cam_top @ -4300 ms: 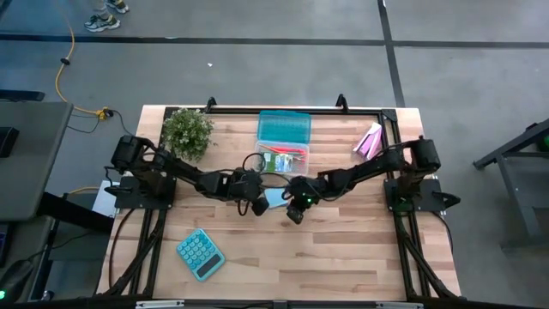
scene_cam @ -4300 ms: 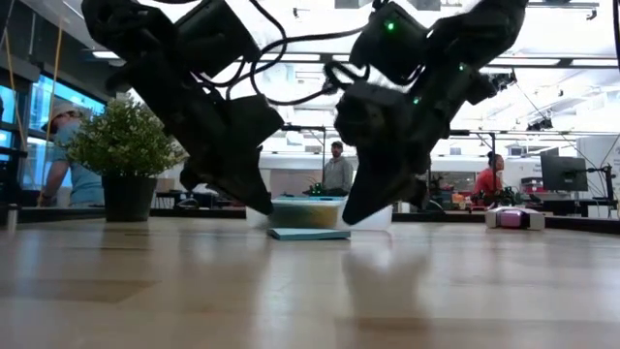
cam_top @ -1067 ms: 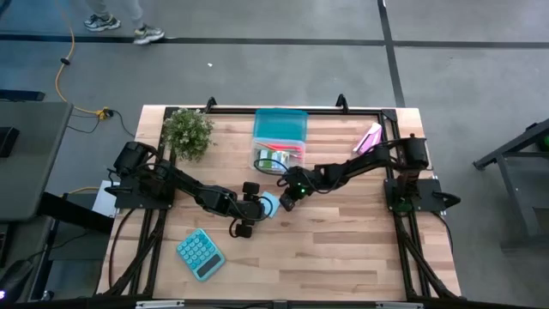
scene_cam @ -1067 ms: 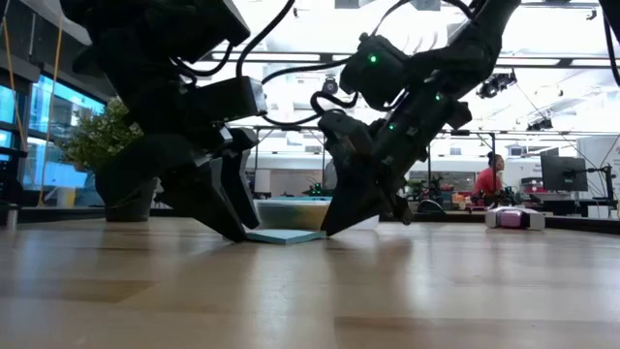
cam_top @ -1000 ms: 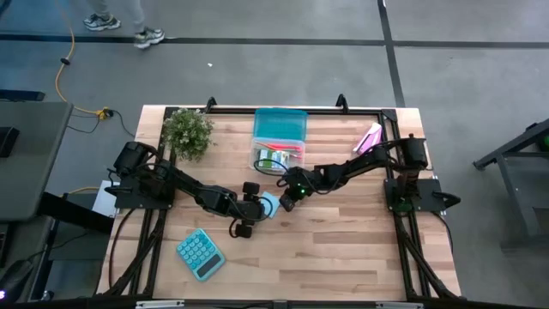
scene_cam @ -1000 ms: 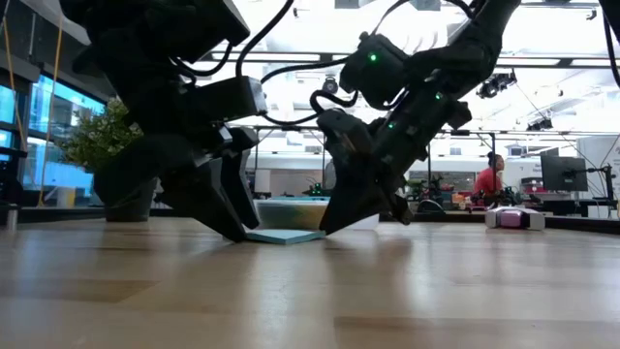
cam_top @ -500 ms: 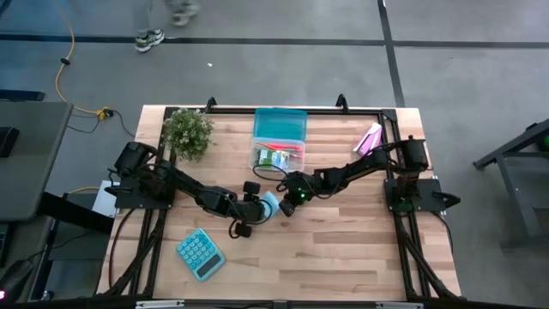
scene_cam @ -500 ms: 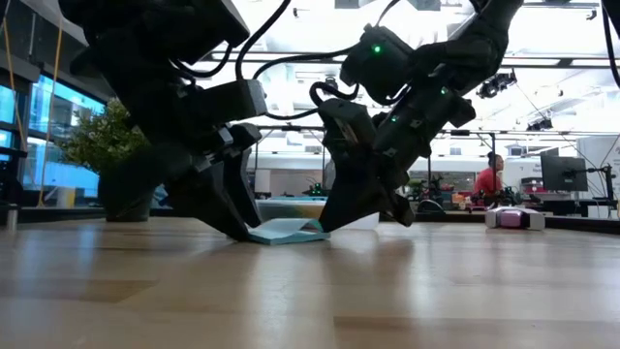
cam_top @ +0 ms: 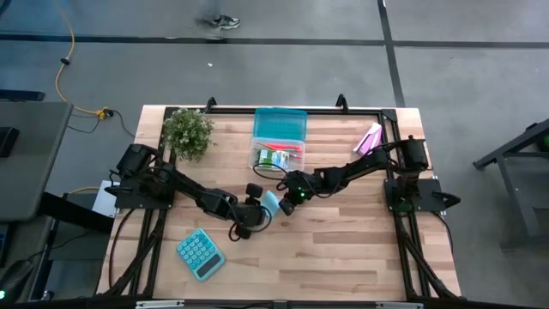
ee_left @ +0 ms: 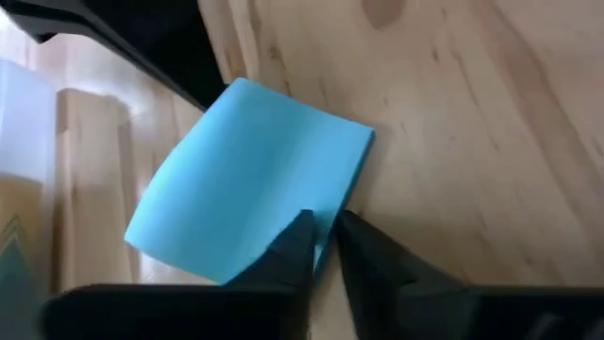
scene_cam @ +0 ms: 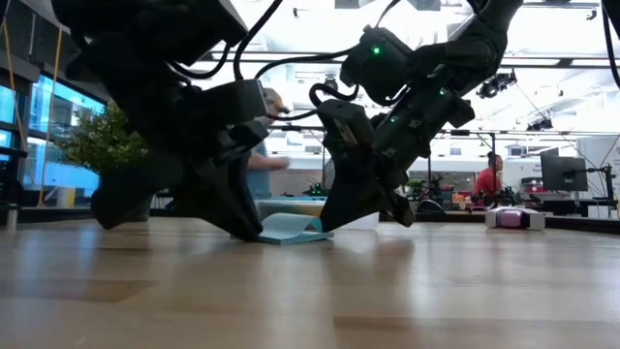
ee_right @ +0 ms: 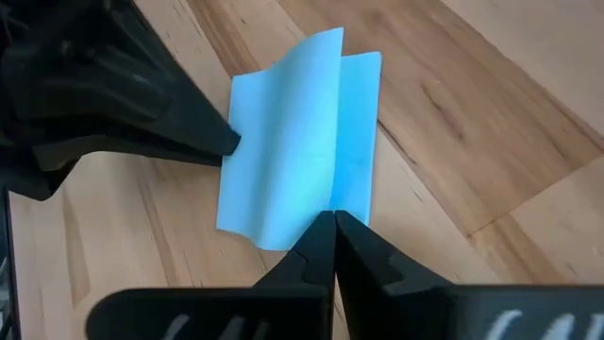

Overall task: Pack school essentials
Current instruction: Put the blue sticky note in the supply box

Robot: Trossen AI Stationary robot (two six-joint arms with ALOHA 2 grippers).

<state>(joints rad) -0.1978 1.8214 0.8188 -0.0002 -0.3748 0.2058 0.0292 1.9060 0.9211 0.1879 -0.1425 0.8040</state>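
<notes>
Nearby, clear box (cam_top: 279, 155), calculator (cam_top: 200, 253), potted plant (cam_top: 189, 131)

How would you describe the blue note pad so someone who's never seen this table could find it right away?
Start at the clear plastic box at the table's far edge, then come toward the middle, where the two arms meet. The light-blue square note pad lies there on the wood, pinched between the left end effector and the right end effector. It is the only thin paper pad, with its top sheets bowed upward.

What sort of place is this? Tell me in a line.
Probably a robotics lab or workshop: a wooden table bearing two arms stands on a bare grey floor, and the low view shows an open room with a monitor and a person at work.
</notes>
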